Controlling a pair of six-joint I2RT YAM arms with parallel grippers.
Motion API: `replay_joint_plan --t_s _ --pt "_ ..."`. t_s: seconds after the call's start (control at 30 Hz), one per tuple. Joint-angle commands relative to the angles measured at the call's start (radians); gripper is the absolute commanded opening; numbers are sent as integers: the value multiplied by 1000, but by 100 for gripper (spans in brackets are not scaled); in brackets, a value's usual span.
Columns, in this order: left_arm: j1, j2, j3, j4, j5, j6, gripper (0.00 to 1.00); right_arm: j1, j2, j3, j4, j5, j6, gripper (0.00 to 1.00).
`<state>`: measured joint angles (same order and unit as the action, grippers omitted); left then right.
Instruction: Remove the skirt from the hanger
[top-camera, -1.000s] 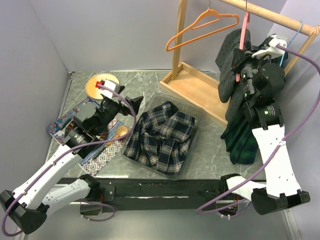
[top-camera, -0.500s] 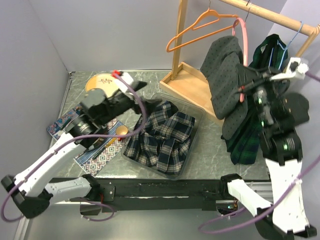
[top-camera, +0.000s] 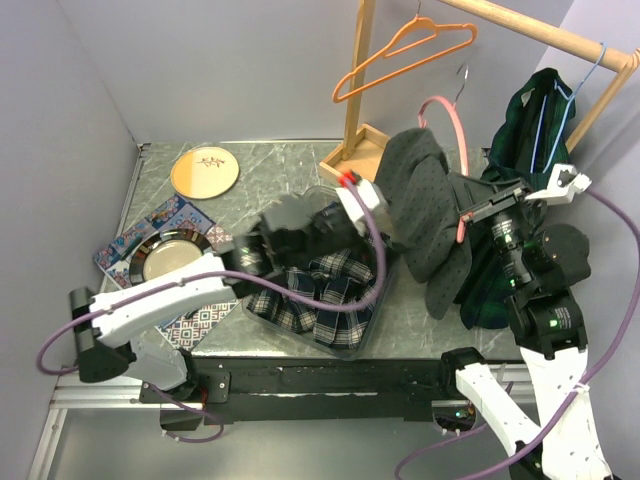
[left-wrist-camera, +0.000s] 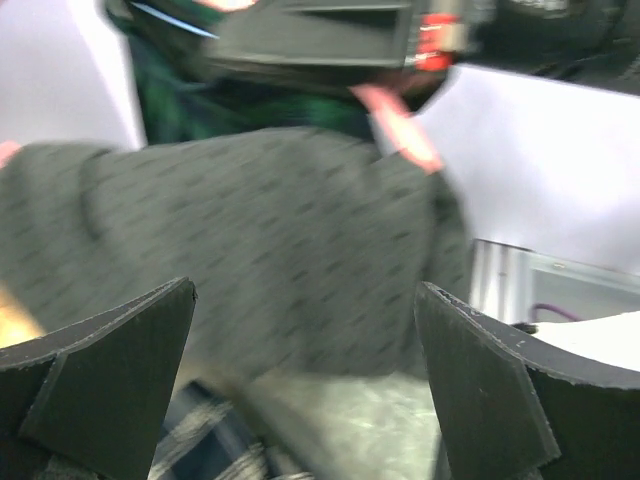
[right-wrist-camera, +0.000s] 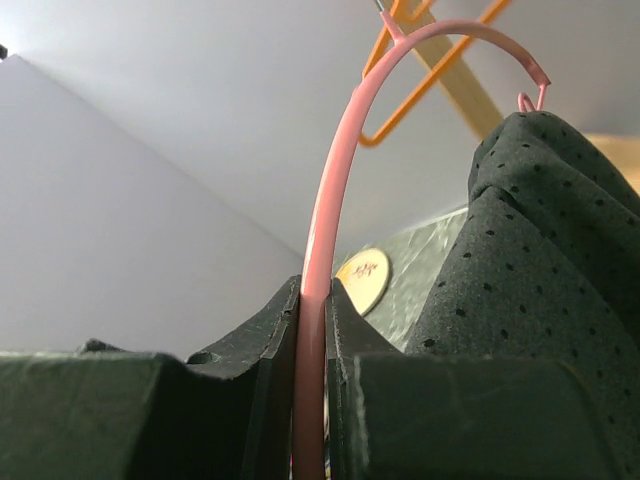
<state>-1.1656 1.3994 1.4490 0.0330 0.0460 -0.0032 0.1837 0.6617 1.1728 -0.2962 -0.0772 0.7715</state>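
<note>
Dark grey dotted skirt (top-camera: 425, 215) hangs on the pink plastic hanger (right-wrist-camera: 325, 200), off the rail
Right gripper (right-wrist-camera: 312, 300) is clamped on the hanger's rod, skirt draped just beside it; left gripper (left-wrist-camera: 305, 370) gapes wide, skirt right in front

Matt cloth, glossy plastic and pale wood on a grey marbled tabletop (top-camera: 270, 165)
The dark grey dotted cloth skirt (top-camera: 425, 210) is seen as soft and matt, the thin pink plastic hanger (right-wrist-camera: 316, 250) as smooth and glossy, like the orange plastic hanger (top-camera: 376, 57). The pale wooden rack (top-camera: 358, 80) is finished smooth. Matt black, rough-edged plastic is shown on the left pincer (left-wrist-camera: 305, 385) and right pincer (right-wrist-camera: 312, 295). The clear plastic bin (top-camera: 352, 343) is seen as glossy, the plaid cloth (top-camera: 300, 310) as matt; a faint sheen is carried by the tabletop.
</note>
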Motion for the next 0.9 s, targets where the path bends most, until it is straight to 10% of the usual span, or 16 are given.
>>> replay_joint_plan --t_s 0.0,0.37,0.5,0.7,0.87 --pt "-91 78 59 122 -41 -26 97 3 -73 -2 224 -12 92 0" --pt "-143 236 160 113 -143 42 94 7 -137 5 171 16 48 0" --pt "-143 230 168 91 -144 72 43 3 -139 22 149 -24 69 0" --pt "-143 197 152 62 -124 89 1 5 -126 31 163 -110 152 0" --pt "-146 115 88 -15 -275 42 1 5 -114 77 126 -24 86 0"
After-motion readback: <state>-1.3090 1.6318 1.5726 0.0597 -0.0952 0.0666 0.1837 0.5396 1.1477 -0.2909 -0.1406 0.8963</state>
